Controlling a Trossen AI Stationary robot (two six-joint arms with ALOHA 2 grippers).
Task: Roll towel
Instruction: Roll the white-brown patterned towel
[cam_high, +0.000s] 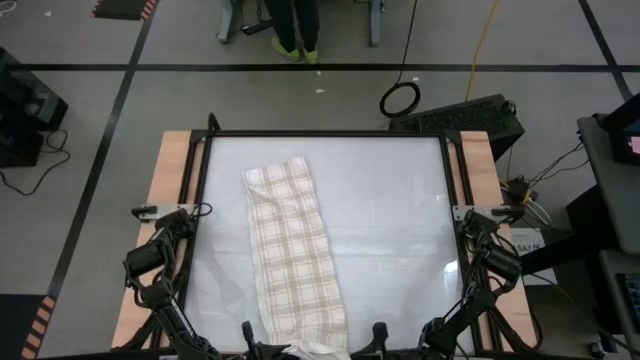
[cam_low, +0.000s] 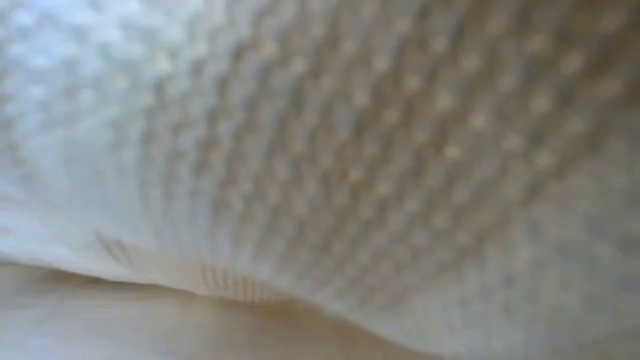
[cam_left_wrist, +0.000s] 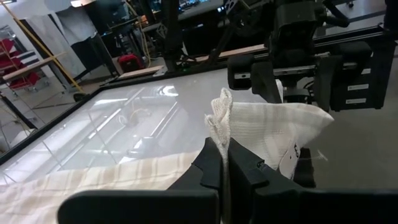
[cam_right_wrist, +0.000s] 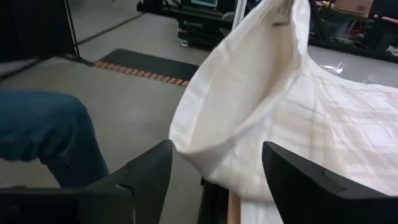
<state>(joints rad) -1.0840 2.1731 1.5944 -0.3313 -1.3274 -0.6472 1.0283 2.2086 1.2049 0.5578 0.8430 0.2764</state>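
Two grippers sit at the near edge of the table, where the towel lies as a long folded strip running from the far-left middle toward the near edge. The left gripper has its fingers pinched tight on a near corner of the towel, raised off the surface. The right gripper has its fingers spread wide, with a fold of towel hanging just ahead of them — nothing gripped. The low view is blocked by cloth. To start the roll well, the right gripper probably needs to close on the other near corner at matching height, so the edge turns over evenly — a lopsided start would likely spiral.
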